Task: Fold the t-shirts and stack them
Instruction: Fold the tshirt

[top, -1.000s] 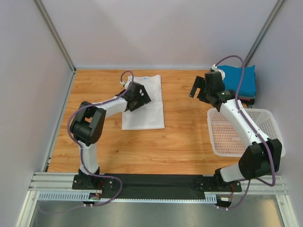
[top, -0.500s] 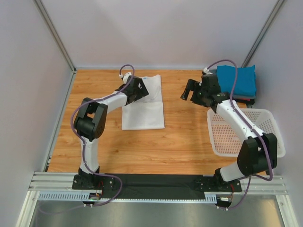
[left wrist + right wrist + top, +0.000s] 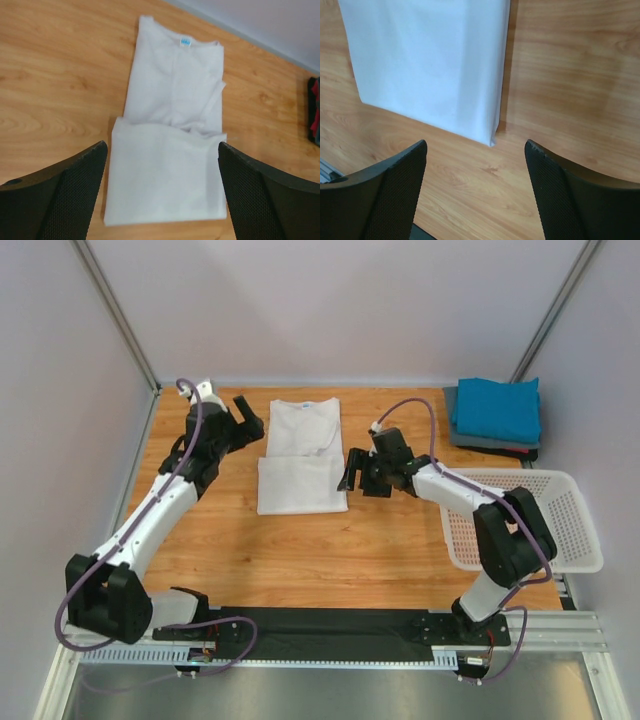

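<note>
White shirt [image 3: 300, 455]: plain white, small blue label [image 3: 185, 42] at neck. Under it, table [image 3: 300, 550]: orange-brown wood grain. Far right of white shirt: teal shirt [image 3: 497, 408] on dark grey shirt [image 3: 453, 415], thin red edge [image 3: 515, 449] lowest. Right and nearer: basket [image 3: 560, 510], white mesh. Flanking white shirt, left arm [image 3: 150, 515], right arm [image 3: 450, 487]: white links, black joints, purple cables [image 3: 404, 401]. On left gripper [image 3: 161, 145] and right gripper [image 3: 475, 142], fingers [image 3: 60, 200] black, finely dotted. Behind, walls [image 3: 350, 310] pale grey.
</note>
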Controlling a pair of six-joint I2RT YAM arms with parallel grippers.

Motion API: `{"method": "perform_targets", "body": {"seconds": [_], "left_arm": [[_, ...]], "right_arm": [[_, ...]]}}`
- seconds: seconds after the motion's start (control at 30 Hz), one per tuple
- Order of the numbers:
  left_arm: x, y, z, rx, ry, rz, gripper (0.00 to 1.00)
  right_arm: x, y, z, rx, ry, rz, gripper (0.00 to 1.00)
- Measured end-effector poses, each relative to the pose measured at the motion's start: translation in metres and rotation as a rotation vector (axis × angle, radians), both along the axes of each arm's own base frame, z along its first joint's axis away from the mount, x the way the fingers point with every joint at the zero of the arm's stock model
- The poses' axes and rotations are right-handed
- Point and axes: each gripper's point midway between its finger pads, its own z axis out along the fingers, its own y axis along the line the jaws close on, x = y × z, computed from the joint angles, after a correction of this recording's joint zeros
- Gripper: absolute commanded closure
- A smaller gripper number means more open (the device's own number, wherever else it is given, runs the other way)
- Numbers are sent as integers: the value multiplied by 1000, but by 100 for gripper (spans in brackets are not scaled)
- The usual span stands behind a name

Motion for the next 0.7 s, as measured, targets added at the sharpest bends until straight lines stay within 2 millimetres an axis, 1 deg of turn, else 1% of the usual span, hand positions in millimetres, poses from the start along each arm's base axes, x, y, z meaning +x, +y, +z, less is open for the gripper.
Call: {"method": "perform_targets", "body": {"seconds": [0.03, 0.07, 0.13, 0.2, 0.27, 0.3, 0.37, 0.43, 0.53, 0.6, 0.67, 0.7], "left_arm": [[-10, 0, -6, -6, 7, -11, 5], [-24, 1, -22, -12, 42, -23, 6], [-46, 0, -63, -13, 139, -45, 12], [-73, 1, -114, -15, 283, -57, 14], [-95, 3, -147, -17, 390, -61, 16], [-106, 3, -159, -23, 435, -63, 17], [-118, 1, -172, -40, 483, -67, 18], [-124, -1, -177, -63, 507, -75, 20], [-127, -5, -181, -96, 522, -82, 21], [-129, -7, -184, -113, 531, -82, 23], [-129, -9, -189, -123, 538, -84, 24], [-130, -9, -193, -126, 546, -84, 26]], "right_arm": [[-7, 5, -6, -2, 15, 12, 21], [-13, 10, -13, -6, 31, 23, 23], [-23, 18, -21, -7, 50, 37, 25], [-32, 26, -29, -4, 68, 50, 30], [-39, 31, -35, -2, 83, 52, 33], [-41, 33, -38, -2, 90, 51, 35], [-45, 33, -45, -7, 108, 41, 39], [-46, 32, -49, -12, 114, 27, 42], [-45, 30, -52, -18, 117, 6, 45], [-43, 30, -52, -21, 113, -3, 46], [-42, 29, -55, -27, 115, -10, 50], [-42, 28, -59, -33, 120, -12, 52]]}}
